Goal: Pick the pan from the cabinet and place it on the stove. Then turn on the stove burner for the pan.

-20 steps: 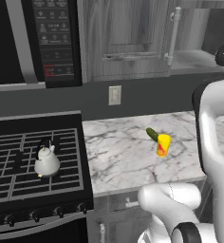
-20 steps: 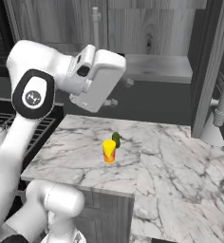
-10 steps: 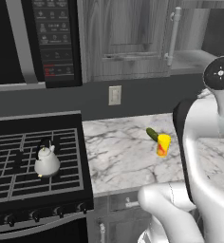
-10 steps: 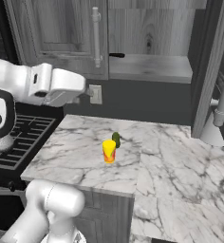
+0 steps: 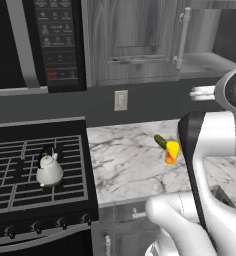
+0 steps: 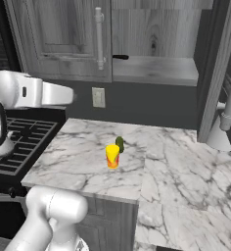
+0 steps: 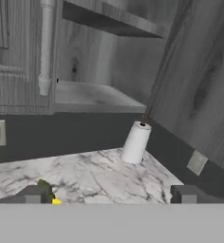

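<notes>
Grey cabinet [image 7: 85, 92] stands open ahead of the wide-spread gripper [image 7: 109, 194], exposing the shelf for reaching the pan.

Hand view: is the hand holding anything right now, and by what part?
Nothing is held. The hand is open, its fingertips apart with only the counter between them.

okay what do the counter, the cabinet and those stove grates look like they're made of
Counter: looks like polished marble or a stone lookalike, white with grey veins.
Cabinet: grey wood or wood-look laminate, matte, with visible grain and a knot; its bar handle looks like pale brushed metal.
Stove grates: probably cast iron, matte grey thin bars in a grid.
</notes>
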Robot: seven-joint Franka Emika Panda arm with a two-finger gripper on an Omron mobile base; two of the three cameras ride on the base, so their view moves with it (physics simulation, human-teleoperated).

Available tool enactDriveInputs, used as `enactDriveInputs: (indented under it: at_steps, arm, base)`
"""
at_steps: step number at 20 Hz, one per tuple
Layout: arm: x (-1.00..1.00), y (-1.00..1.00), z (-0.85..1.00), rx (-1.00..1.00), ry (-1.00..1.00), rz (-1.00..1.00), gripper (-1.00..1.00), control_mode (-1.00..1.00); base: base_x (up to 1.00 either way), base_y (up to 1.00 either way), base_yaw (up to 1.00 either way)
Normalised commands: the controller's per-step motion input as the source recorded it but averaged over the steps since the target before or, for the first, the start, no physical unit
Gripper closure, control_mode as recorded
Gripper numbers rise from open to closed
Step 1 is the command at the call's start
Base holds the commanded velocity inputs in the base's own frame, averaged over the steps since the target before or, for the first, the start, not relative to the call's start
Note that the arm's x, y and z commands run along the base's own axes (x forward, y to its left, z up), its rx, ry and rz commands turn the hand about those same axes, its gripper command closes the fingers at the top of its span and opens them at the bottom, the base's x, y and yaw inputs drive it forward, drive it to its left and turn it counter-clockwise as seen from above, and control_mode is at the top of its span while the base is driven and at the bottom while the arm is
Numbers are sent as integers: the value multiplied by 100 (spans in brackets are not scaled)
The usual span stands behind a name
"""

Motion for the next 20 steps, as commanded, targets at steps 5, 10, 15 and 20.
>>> enactDriveInputs:
  at_steps: [5, 10, 15, 20]
  arm:
    - [48, 3, 11, 21, -22, 22, -100, -100]
    - [40, 0, 14, 15, -20, 16, -100, -100]
    - [33, 0, 20, 7, -18, 8, -100, -100]
    - [34, 0, 12, 1, -16, 3, -100, -100]
  base:
    - [0, 0, 0]
    - [0, 0, 0]
    - [0, 0, 0]
    - [0, 0, 0]
